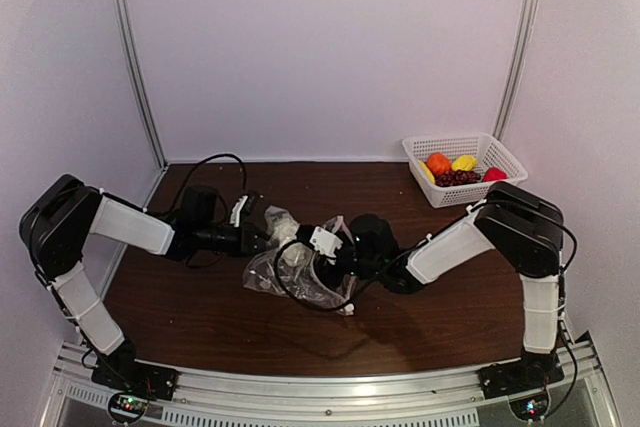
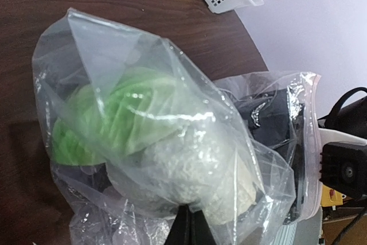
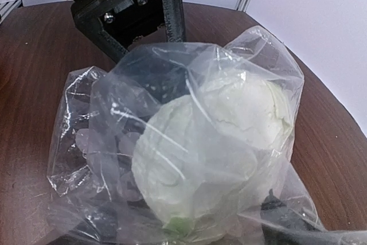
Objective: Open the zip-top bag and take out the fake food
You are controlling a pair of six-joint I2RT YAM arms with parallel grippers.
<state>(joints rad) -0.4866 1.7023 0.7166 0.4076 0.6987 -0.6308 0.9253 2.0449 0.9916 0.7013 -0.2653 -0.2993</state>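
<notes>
Pinching only thin bag [image 2: 143, 84] film, left pincer [image 2: 189, 230], clamped together, may slip if right pincer [image 1: 306, 249], spread wide, drags the food [image 3: 206, 159].

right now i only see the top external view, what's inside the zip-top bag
Observer: The left wrist view shows a green piece and a pale cabbage-like ball inside the zip-top bag.
Operator: is the left gripper actually holding it
Observer: Yes, the left gripper is pinched shut on the film beside the ball.
Operator: where's the zip strip
Observer: The pinkish-white zip strip runs along the bag's end farthest from that gripper, and the mouth looks parted.
</notes>
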